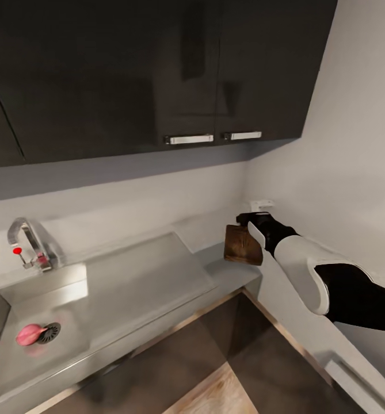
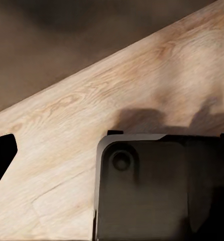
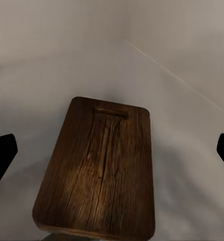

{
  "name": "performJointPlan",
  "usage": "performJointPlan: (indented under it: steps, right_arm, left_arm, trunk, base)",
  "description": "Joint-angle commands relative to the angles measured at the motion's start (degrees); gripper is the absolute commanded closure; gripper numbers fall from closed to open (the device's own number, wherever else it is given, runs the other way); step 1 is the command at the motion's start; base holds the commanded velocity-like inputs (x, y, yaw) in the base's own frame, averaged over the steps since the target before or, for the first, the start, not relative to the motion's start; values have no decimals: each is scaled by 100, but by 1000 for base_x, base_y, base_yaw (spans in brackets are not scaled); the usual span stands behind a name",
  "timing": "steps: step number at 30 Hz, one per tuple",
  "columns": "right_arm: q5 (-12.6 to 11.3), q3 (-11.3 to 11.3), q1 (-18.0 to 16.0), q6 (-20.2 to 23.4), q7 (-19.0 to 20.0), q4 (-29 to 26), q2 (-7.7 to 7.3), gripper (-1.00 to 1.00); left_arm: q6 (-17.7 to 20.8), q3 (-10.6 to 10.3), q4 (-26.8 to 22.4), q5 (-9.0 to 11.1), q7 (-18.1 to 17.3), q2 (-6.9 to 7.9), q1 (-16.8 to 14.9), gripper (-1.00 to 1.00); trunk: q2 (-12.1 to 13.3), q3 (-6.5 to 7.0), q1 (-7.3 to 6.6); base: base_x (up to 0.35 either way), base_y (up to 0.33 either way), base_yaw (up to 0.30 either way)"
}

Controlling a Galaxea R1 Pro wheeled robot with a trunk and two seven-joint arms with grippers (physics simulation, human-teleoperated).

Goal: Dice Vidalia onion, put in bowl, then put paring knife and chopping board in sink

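Onion [image 1: 30,334] sits pink in the sink [image 1: 71,299], touching the drain at the near left, and I'm nowhere near it. My right gripper [image 1: 251,220] hangs over the chopping board [image 3: 99,170] in the far right corner of the countertop [image 1: 227,270], fingers spread wide with the board between them, gripping nothing. I reckon I'm on the board step, getting it set up. Next I need to drop lower and close across its edges. Left gripper's jaws: can't tell; that camera faces wooden floor [image 2: 67,125]
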Motion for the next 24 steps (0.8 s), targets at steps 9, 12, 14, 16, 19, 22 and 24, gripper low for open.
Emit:
performJointPlan:
  steps: [9, 12, 14, 16, 19, 22, 24]
  right_arm:
    - [25, 26, 0, 48, -16, -9, -8, -100]
    - [23, 26, -1, 48, -16, -3, -8, -100]
    - [24, 26, -1, 48, -21, -2, -8, -100]
    - [28, 26, -1, 48, -23, 26, -8, -100]
    - [36, 26, 1, 35, -24, 148, -8, -100]
    - [44, 24, 0, 32, -14, 198, -13, -100]
    - [47, 25, 0, 31, -13, 217, -16, -100]
  left_arm:
    - [-13, 1, 162, 36, 3, 1, -3, -100]
    - [-10, 6, 177, 36, 3, 1, -3, -100]
    - [-9, 7, 180, 36, 3, 1, -3, -100]
    - [-9, 7, 184, 36, 3, 1, -3, -100]
    - [-9, 8, 195, 36, 3, 1, -3, -100]
    - [-9, 8, 201, 36, 3, 1, -3, -100]
    - [-8, 8, 206, 36, 3, 1, -3, -100]
  trunk:
    - [-12, -24, 6]
    - [-12, -13, 6]
    - [-12, -4, 6]
    - [-12, 0, 6]
    - [-12, 2, 6]
    - [-12, 3, 6]
    - [-12, 3, 6]
  base:
    - [179, -253, 49]
    - [26, -221, -134]
    - [9, -83, -149]
    - [4, -34, -79]
    - [1, -12, -27]
    - [0, -3, -6]
    - [0, -1, -2]
